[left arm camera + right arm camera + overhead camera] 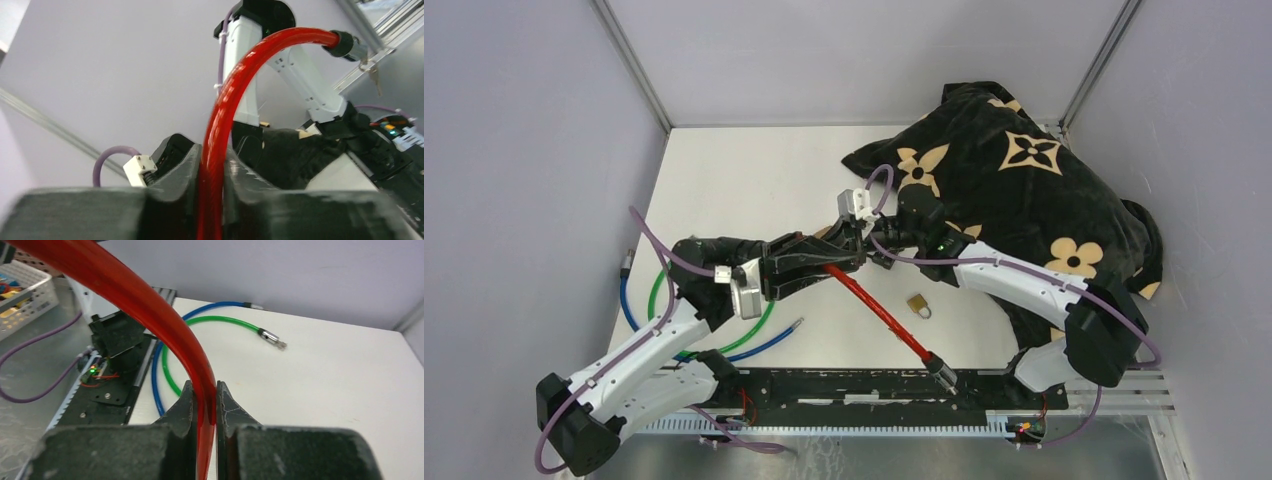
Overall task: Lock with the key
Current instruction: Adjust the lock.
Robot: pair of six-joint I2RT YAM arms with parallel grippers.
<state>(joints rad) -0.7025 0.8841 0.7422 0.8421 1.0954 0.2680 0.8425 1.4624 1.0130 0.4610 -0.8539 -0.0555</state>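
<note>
Rightward, a black cloth (1024, 190) with tan flower marks heaps over the upper right of the worktop (754, 180), and the right arm (1014, 280) reaches out across its lower edge. At the left, a green cable (225, 319) and a blue cable (215, 305) loop on the surface beside the left arm (654, 345). A small brass padlock (918, 305) lies alone just right of the middle, near the red cable lock (879, 315) but apart from it.

Grey walls close the left, far and right sides, and a black rail (844, 385) runs along the bottom edge between the arm bases. The upper left of the worktop lies bare.

The red cable lock slants from the middle of the frame down to the right, its black end piece (939, 370) near the rail. Both pairs of jaws meet at its upper stretch. The left jaws are opening around the red sheath, which rises between them and arcs to the upper right of the left wrist view, where a key (374, 80) hangs from the black end. The right jaws are clamped on the cable, which bends up toward the upper left of that wrist's view.
</note>
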